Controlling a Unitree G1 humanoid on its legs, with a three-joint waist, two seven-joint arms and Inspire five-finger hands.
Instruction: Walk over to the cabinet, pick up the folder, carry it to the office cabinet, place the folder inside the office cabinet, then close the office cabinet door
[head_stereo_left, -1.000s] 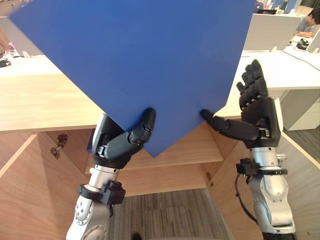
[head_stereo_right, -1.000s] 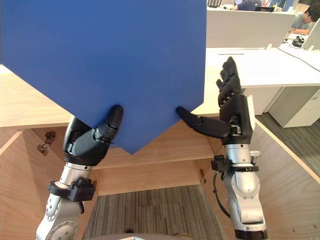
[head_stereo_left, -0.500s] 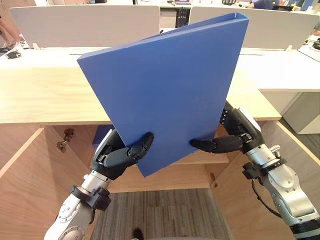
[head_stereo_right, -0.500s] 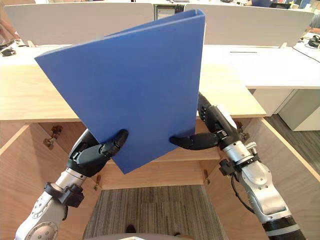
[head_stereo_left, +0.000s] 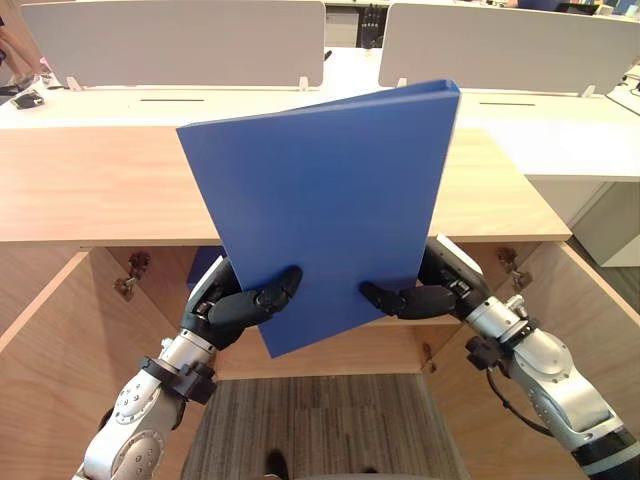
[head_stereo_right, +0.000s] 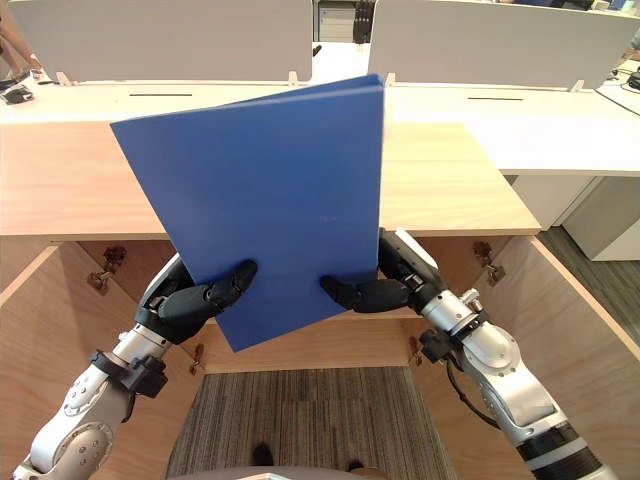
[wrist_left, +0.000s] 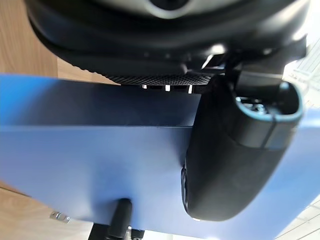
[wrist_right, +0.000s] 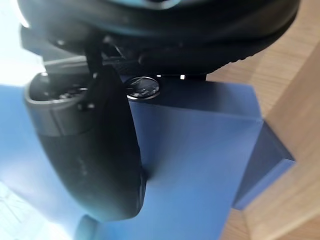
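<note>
While both hands clamp it, the blue folder (head_stereo_left: 320, 200) hangs in mid-air, tilted, its lower corner pointing down in front of the open cabinet (head_stereo_left: 340, 355). The left hand (head_stereo_left: 232, 305) has the lower left edge, with its thumb (head_stereo_left: 282, 285) flat on the front cover and its fingers tucked behind, out of sight. The right hand (head_stereo_left: 440, 290) mirrors that on the lower right edge, its thumb (head_stereo_left: 385, 298) pressed to the cover. So the folder is pinched from both sides and touches nothing else. Behind it runs the wooden tabletop (head_stereo_left: 90, 190), with white divider screens (head_stereo_left: 170, 40) further back. Below, the cabinet's left door (head_stereo_left: 50, 370) and right door (head_stereo_left: 600, 330) stand swung wide, with grey carpet (head_stereo_left: 320, 430) between them.
</note>
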